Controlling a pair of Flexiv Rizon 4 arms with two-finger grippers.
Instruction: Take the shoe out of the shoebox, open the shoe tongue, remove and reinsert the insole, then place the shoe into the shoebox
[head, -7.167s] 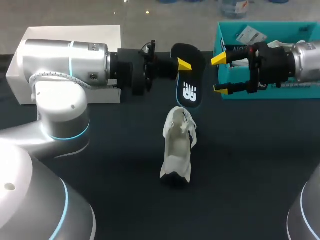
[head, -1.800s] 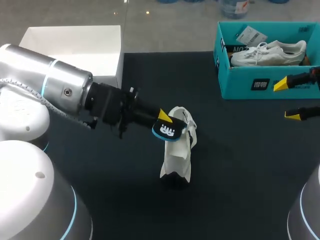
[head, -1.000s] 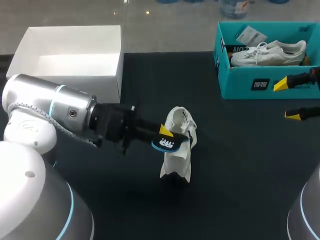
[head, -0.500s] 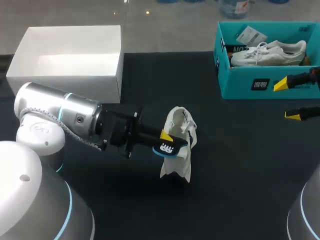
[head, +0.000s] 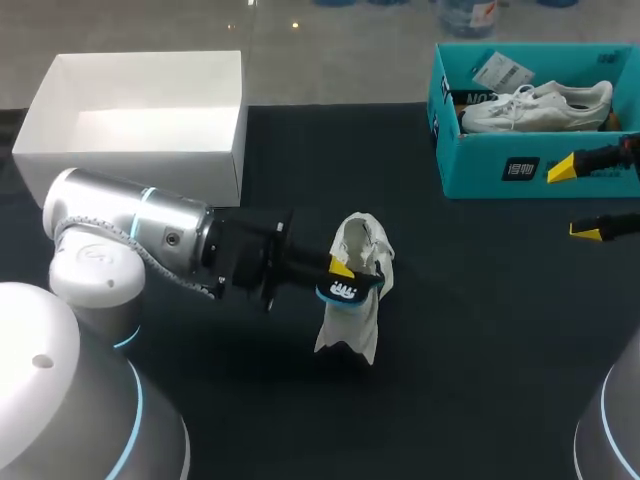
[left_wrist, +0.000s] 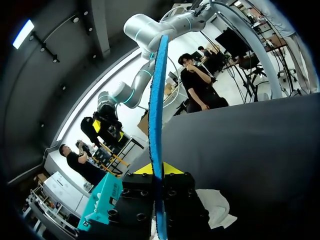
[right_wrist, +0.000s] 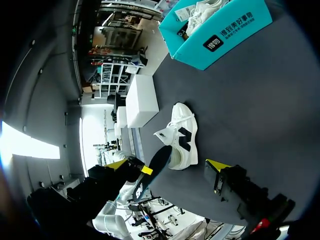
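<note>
Our left arm (head: 150, 235) lies low across the table (head: 480, 330); our left gripper (head: 340, 275) clamps the insole (head: 345, 292) against the white shoe (head: 355, 325), mid-table; our right gripper (head: 575, 199) hangs wide beside the teal shoebox (head: 480, 170).

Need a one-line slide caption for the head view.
Left gripper holds the insole at the white shoe; right gripper hovers open near the teal shoebox.

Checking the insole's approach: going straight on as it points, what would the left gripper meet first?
Nothing close, as the white shoe lies below its fingers; the insole held by the left gripper appears to be at its opening.
</note>
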